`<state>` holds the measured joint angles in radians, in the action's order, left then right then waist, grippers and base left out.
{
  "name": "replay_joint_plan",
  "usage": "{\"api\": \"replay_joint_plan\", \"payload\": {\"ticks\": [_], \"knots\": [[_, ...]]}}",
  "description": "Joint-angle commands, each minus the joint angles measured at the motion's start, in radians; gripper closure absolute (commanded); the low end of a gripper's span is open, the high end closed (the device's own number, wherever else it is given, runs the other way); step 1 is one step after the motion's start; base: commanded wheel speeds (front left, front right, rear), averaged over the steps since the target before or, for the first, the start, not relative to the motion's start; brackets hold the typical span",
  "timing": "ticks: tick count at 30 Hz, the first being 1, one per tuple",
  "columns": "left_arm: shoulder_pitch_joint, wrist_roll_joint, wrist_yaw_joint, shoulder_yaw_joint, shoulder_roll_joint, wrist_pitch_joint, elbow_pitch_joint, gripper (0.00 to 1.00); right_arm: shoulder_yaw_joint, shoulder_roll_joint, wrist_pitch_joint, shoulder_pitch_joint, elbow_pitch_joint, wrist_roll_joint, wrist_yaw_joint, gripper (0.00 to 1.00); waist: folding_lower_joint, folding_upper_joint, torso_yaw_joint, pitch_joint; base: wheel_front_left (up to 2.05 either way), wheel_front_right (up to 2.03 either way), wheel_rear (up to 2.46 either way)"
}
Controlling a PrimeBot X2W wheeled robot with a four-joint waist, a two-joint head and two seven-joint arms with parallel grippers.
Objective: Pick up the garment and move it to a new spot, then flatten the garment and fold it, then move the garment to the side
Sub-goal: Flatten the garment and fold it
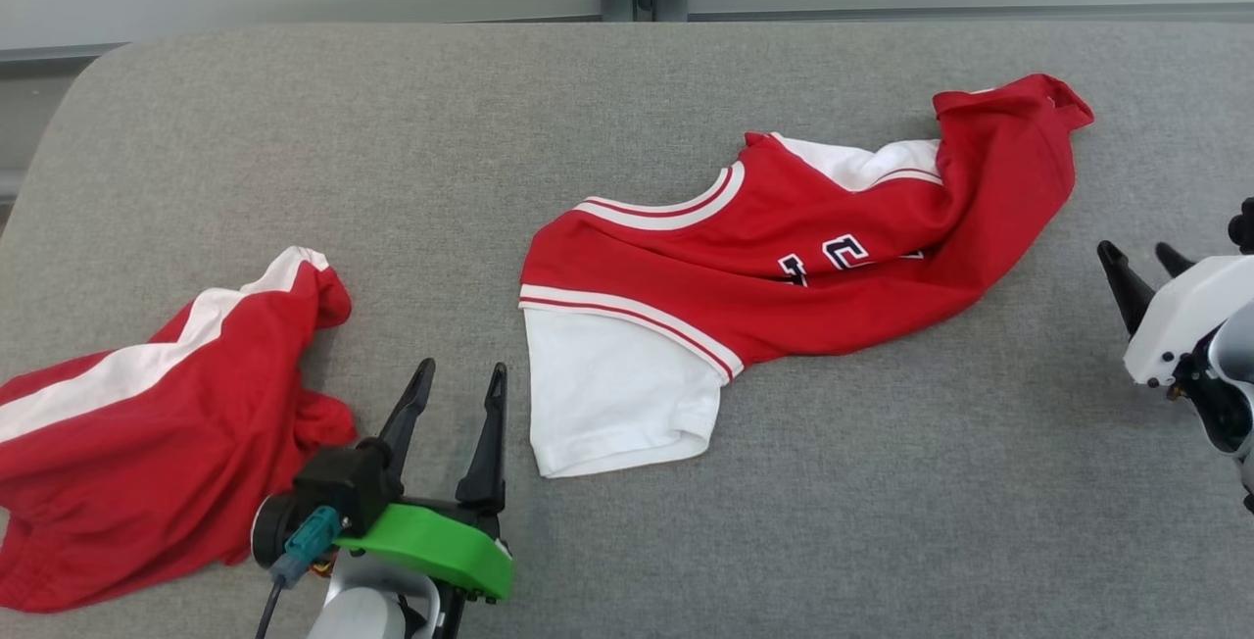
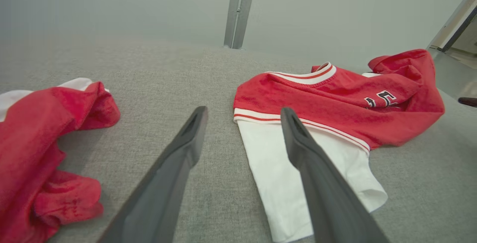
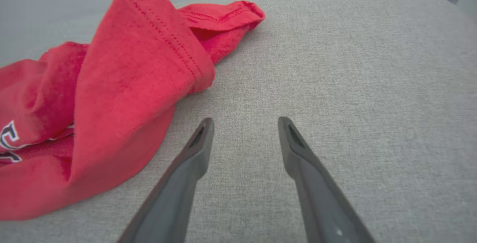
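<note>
**Both Pairs of Fingers Standing Wide, Garment Lying Loose**

The garment (image 1: 784,257), a red jersey with white sleeves and dark lettering, is lying on the grey tabletop (image 1: 392,129), partly spread and partly twisted. One white sleeve (image 1: 612,394) is lying flat at the garment's near left corner. The red hem at its far right end is bunching up into folds.

The left fingers (image 1: 488,443) are standing wide apart just left of that sleeve, gripping nothing. In the left wrist view, one of the fingers is crossing in front of the sleeve.

The right fingers (image 1: 1122,286) are also standing apart and empty. They are sitting near the garment's right end, beside the folded hem and clear of it.

A second red and white cloth (image 1: 147,423) is lying heaped well to the garment's left, beyond the left fingers.
</note>
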<state>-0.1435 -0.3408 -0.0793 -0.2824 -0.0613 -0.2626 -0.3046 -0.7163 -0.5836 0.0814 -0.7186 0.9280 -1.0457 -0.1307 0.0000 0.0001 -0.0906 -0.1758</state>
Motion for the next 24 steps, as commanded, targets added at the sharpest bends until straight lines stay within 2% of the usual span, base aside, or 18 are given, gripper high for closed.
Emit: {"api": "replay_joint_plan", "payload": {"ticks": [1,6,12,18,24], "knots": [[-0.012,-0.003,-0.002,0.001,-0.009,-0.001,0.003,0.00,0.000,0.001,0.007,-0.019,0.007,0.008,0.000,0.00,0.0000,-0.0001,-0.011,-0.019,0.00,0.00,0.00],[-0.034,-0.005,0.006,0.001,-0.009,0.000,0.010,0.00,-0.030,-0.021,-0.011,-0.083,0.044,0.048,0.000,0.00,0.0000,-0.0001,-0.054,-0.074,0.00,0.00,0.00],[-0.048,-0.008,0.008,-0.004,-0.005,-0.001,0.004,0.00,-0.119,-0.048,-0.062,-0.127,0.017,0.075,0.000,0.00,0.0000,-0.0001,-0.095,-0.101,0.00,0.00,0.00],[-0.058,-0.012,0.009,-0.002,-0.003,-0.003,0.004,0.00,-0.201,-0.073,-0.076,-0.170,0.009,0.091,0.000,0.00,0.0000,-0.0001,-0.108,-0.113,0.00,0.00,0.00],[-0.064,-0.009,0.010,-0.006,-0.001,-0.003,0.009,0.00,-0.270,-0.094,-0.074,-0.206,-0.021,0.061,0.000,0.00,0.0000,-0.0001,-0.110,-0.136,0.00,0.00,0.00]]}}
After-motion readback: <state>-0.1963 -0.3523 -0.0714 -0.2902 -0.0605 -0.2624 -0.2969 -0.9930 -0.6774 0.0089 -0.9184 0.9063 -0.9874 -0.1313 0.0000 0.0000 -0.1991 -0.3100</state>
